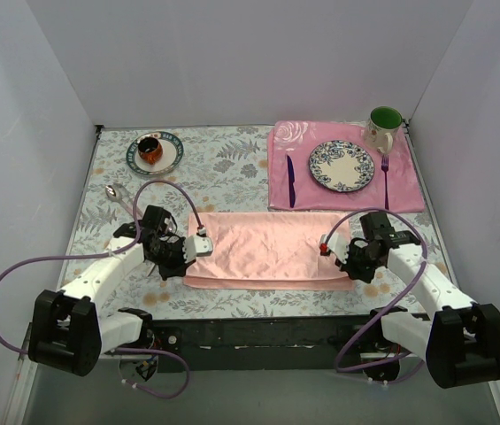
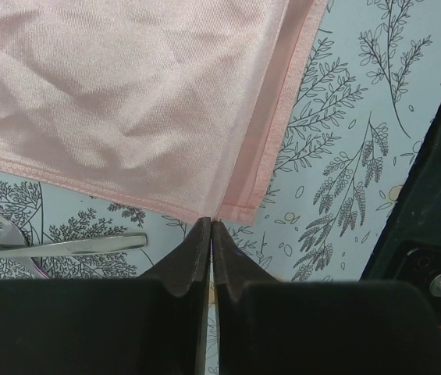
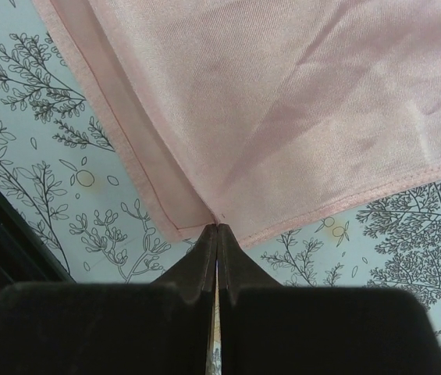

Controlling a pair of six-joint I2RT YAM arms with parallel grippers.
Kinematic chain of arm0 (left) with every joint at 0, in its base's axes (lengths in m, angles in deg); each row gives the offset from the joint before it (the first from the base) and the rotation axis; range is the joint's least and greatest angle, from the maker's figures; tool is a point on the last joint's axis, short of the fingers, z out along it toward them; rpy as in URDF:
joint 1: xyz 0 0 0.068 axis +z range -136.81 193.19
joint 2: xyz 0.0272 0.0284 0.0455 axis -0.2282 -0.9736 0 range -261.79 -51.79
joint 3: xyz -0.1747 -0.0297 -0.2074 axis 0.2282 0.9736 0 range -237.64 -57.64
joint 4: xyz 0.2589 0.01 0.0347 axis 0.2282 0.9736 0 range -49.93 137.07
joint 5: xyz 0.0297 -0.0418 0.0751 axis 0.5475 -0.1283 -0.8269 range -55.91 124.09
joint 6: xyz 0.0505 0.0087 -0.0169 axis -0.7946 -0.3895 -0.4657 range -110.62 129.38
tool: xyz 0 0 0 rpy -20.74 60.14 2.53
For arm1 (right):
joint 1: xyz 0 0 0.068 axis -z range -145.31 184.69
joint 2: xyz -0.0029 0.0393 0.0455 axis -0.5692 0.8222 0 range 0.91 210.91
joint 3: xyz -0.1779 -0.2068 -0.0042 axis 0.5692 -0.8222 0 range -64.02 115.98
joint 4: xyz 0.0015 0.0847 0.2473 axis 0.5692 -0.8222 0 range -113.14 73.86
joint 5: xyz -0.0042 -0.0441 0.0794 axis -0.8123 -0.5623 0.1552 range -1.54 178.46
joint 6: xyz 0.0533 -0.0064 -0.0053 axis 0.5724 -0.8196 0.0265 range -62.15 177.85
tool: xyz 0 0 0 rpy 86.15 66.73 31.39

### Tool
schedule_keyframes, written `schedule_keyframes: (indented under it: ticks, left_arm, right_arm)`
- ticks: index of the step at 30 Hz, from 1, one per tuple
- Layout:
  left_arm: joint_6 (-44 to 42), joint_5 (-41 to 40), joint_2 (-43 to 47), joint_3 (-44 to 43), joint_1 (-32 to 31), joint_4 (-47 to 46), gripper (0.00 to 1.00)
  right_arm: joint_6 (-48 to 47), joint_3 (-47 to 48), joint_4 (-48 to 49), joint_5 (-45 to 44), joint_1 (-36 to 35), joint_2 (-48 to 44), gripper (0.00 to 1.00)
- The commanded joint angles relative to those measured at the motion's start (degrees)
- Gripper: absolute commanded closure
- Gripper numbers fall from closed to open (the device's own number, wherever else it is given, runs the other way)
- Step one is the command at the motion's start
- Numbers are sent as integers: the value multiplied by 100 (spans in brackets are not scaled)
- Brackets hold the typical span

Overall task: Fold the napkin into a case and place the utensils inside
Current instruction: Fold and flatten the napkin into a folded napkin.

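The left gripper (image 2: 211, 228) was shut tight, its two dark fingertips pressed together on the near left corner of the napkin's (image 1: 267, 250) upper layer. The right gripper (image 3: 217, 230) was closed the same way on the near right corner, and creases in the cloth ran up to its tips. Both arms reached in low from the near edge of the table (image 1: 232, 159), one at each end of the cloth.

The napkin lay as a wide salmon-pink oblong, doubled over, in the middle of the table towards its near edge. In both wrist views the hemmed lower layer showed as a narrow strip beyond the upper layer along the near long edge.

A silver spoon (image 1: 113, 192) lay near the table's left edge, apart from the napkin. A silver fork (image 2: 64, 248) lay on the patterned table just beside the napkin's near left corner; in the top view the left arm covered that spot.

At the far right corner was a rose-patterned placemat (image 1: 347, 200) with a blue-patterned plate (image 1: 342, 166) on it. A purple knife (image 1: 290, 181) lay left of the plate and a purple fork (image 1: 385, 177) right of it. A green mug (image 1: 384, 124) stood at the placemat's far edge. Towards the far left corner a saucer (image 1: 175, 156) held a brown cup (image 1: 149, 149).
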Motion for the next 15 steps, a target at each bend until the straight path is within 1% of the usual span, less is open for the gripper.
schedule_keyframes:
  ticks: [1, 4, 8, 12, 15]
  left_arm:
    - [-36, 62, 277, -228, -29, 199, 100]
    - [-132, 53, 383, -298, -29, 339, 100]
    - [-168, 176, 506, -500, -29, 655, 100]
    - [-202, 255, 437, -500, -20, 735, 100]
    - [-212, 133, 348, -325, -29, 639, 100]
  right_arm:
    - [-197, 391, -588, 148, -35, -253, 99]
    - [-267, 471, -790, 183, -35, -552, 99]
    - [-285, 480, -932, 183, -35, -658, 99]
    - [-223, 348, -774, 183, -35, -580, 99]
    - [-188, 286, -651, 192, -35, -448, 99]
